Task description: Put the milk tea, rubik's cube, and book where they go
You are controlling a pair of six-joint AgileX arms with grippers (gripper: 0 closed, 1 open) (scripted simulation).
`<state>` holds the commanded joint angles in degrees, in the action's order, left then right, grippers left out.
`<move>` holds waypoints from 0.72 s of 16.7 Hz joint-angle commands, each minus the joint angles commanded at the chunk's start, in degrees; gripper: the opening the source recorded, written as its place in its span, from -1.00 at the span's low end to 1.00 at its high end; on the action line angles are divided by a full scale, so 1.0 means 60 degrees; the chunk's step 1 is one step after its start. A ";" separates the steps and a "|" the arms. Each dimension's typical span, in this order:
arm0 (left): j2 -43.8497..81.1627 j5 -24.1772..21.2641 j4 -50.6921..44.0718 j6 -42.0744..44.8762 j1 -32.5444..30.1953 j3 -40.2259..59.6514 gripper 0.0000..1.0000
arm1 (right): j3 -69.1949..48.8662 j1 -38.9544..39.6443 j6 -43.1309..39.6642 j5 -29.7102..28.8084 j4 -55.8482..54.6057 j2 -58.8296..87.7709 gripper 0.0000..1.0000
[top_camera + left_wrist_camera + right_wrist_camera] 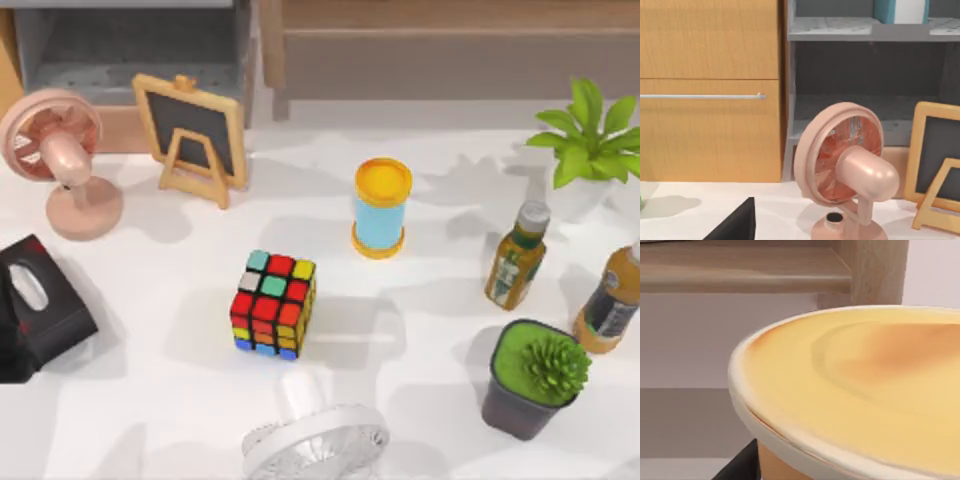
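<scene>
The rubik's cube (273, 304) sits mid-frame on the table (430, 330), the yellow-lidded cup (381, 208) upper right of it; either end effector's opening cannot be told.

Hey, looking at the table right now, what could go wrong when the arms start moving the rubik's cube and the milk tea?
1. The milk tea stands tall and upright on a narrow base; a sideways nudge could tip it.
2. The rubik's cube sits close to the white fan at the table's near edge, so an arm coming down for it might clip the fan.
3. The pink fan, the small chalkboard and the tissue box crowd the left side, where a carried item could knock one over.
</scene>
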<state>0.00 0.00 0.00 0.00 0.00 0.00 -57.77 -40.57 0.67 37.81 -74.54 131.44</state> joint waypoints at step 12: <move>0.0000 0.0000 0.0000 0.0000 0.0000 0.0000 1.00 | 0.0947 -0.0441 0.0025 0.0446 -0.0559 -0.0379 1.00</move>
<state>0.00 0.00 0.00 0.00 0.00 0.00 -52.09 -43.21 0.81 40.49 -77.89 129.17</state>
